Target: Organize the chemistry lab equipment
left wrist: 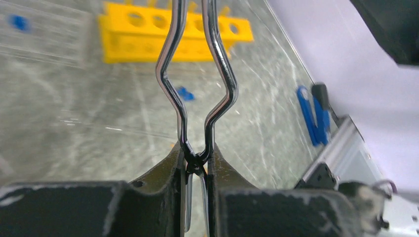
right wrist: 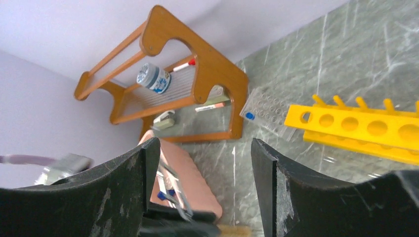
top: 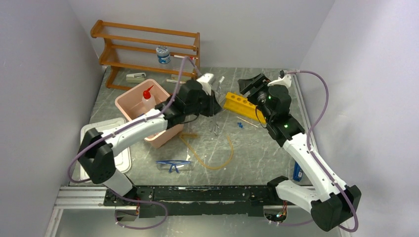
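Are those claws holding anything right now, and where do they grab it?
The left claw pinches the metal tongs right at their crossing joint. The right claw is open and holds nothing.

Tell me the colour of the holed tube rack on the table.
The rack is bright yellow, clearest in the right wrist view.
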`<control>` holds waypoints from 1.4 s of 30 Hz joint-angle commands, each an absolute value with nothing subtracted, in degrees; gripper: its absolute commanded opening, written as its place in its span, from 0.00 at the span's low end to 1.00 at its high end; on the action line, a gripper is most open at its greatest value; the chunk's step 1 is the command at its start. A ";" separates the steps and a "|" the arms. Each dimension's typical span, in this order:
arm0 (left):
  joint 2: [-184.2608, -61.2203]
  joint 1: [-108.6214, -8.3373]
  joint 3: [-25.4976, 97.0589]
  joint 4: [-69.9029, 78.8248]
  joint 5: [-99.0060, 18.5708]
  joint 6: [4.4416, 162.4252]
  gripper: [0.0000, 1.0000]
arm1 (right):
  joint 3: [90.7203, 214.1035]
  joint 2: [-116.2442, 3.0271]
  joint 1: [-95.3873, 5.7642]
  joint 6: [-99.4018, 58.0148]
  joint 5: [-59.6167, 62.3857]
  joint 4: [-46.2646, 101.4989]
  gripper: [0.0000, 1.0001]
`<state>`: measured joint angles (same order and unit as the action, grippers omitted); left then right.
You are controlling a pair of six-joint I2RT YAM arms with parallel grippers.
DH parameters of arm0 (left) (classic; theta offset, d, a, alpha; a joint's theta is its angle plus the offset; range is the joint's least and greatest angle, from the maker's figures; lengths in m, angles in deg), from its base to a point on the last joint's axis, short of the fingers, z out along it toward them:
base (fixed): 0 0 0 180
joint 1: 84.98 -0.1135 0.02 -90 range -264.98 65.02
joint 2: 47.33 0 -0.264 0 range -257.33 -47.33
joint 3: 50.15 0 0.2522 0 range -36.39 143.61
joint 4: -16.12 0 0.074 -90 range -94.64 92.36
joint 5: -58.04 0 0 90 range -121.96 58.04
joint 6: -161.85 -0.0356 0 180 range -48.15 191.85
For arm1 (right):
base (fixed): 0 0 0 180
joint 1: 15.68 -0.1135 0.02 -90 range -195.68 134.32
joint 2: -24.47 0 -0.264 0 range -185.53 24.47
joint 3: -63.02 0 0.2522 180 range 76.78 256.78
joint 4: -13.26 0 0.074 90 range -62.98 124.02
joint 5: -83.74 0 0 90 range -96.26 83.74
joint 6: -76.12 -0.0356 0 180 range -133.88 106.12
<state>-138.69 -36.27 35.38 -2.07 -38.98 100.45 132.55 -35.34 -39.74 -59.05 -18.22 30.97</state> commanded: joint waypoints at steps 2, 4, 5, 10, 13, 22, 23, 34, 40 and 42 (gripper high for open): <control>-133.30 -44.08 41.60 -16.36 -27.71 99.30 0.05 | 133.61 -35.22 -39.33 -55.83 -23.65 33.43 0.69; -131.38 -47.61 42.52 -20.11 -23.86 100.16 0.05 | 133.08 -35.55 -39.32 -56.46 -23.34 33.79 0.68; -130.65 -49.33 42.94 -22.15 -21.91 100.83 0.05 | 132.66 -35.70 -39.27 -56.79 -22.98 33.79 0.68; -125.88 -57.49 42.96 -30.41 -13.34 103.67 0.05 | 130.83 -35.91 -39.32 -59.30 -21.80 34.29 0.65; -122.59 -60.56 40.37 -33.35 -7.09 107.07 0.05 | 130.33 -36.28 -39.28 -59.70 -20.69 33.77 0.64; -125.89 -67.65 35.63 -41.85 -7.21 118.20 0.05 | 130.37 -39.81 -39.31 -59.31 -14.95 29.43 0.61; -127.30 -68.10 36.35 -43.86 -6.75 119.58 0.05 | 130.60 -40.14 -39.30 -59.40 -14.88 29.66 0.61; -136.48 -70.81 33.15 -48.71 -6.39 130.43 0.05 | 130.31 -41.11 -39.26 -58.32 -14.71 30.26 0.60; -139.63 -72.08 30.44 -44.68 -7.42 129.58 0.05 | 130.87 -42.32 -39.32 -57.30 -14.17 30.73 0.60; -140.71 -72.27 29.73 -43.03 -6.95 128.55 0.05 | 130.77 -42.39 -39.33 -57.00 -14.14 30.61 0.60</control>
